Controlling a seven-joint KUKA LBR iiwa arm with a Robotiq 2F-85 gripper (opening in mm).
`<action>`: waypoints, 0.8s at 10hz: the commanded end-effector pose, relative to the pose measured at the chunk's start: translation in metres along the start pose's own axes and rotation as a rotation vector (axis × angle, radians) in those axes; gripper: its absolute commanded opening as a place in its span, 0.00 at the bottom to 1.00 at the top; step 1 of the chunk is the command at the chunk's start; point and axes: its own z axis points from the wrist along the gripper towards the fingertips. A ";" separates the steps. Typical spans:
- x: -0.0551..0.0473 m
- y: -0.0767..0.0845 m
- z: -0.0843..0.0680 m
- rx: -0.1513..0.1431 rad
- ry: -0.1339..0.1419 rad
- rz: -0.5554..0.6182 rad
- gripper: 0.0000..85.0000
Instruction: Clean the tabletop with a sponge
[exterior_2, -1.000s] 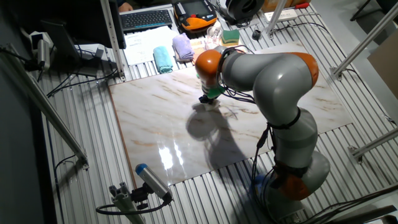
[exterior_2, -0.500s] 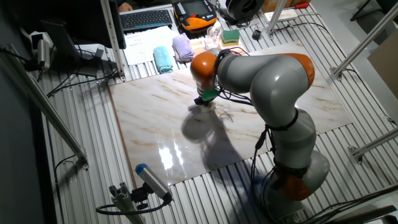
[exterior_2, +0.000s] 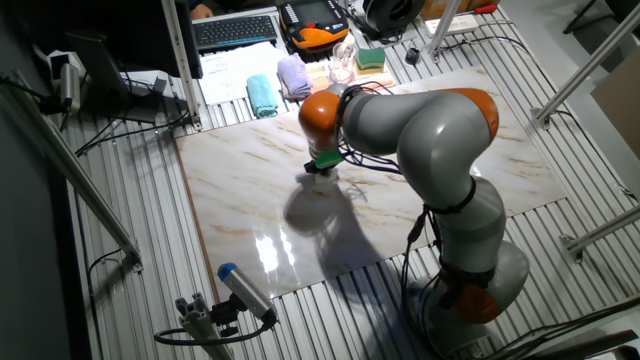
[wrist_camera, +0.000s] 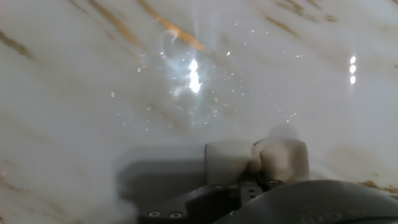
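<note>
Tool (exterior_2: 322, 166): clenched on the sponge (wrist_camera: 256, 160) | Sponge: cream block pressed flat on the table (exterior_2: 240, 180), near its middle | Table: glossy, brown-veined marble | Arm (exterior_2: 420, 120): bent low over the slab

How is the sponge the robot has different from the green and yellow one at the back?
The sponge is plain cream; the green-and-yellow sponge has two colours. The cream one is pinched in the gripper on the marble tabletop; the other lies untouched on the ribbed grey surface. Both are small blocks.
</note>
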 end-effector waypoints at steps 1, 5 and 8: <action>0.001 0.003 -0.002 -0.004 0.003 0.007 0.00; 0.000 0.002 -0.004 -0.029 0.000 0.021 0.00; -0.011 -0.037 -0.007 -0.036 -0.004 -0.033 0.00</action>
